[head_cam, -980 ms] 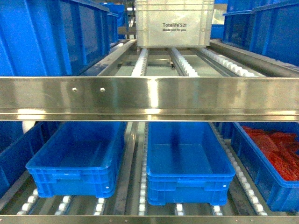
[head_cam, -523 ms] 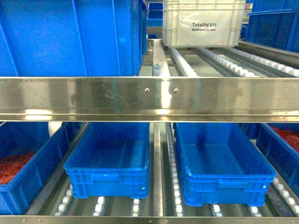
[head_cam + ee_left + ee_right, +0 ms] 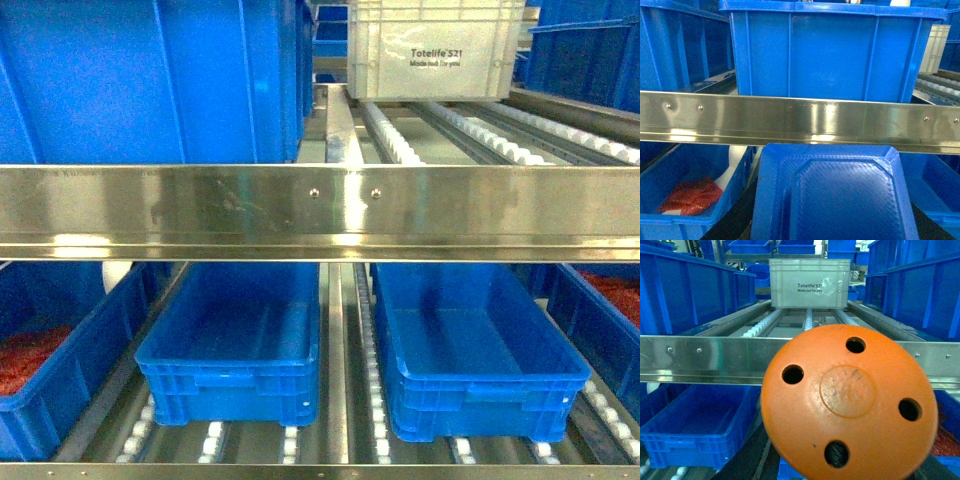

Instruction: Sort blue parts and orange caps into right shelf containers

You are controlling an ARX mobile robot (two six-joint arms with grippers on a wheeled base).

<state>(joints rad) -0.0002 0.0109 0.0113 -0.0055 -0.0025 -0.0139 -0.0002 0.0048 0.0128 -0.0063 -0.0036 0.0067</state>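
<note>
My right gripper clamped an orange cap (image 3: 849,405) — my left, a blue part (image 3: 832,192). Two blue crates (image 3: 232,340) sat side by side below the steel rail (image 3: 320,212).

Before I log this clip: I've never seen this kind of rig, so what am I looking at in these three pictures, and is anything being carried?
This is a wheeled robot with two arms, facing a roller-track shelf rack. The head picture looks forward from the robot: a steel shelf rail crosses the middle, and below it two blue crates with nothing visible inside sit side by side on rollers. Crates at the far left and right edges hold red material. Above, a white crate stands at the back.

The other two pictures come from cameras on each wrist. The left wrist camera shows a blue part held close to the lens, in the lower middle of the picture. The right wrist camera shows an orange cap, round with four holes. Both presumably sit in the jaws, but the jaws themselves are hidden behind the items.
</note>
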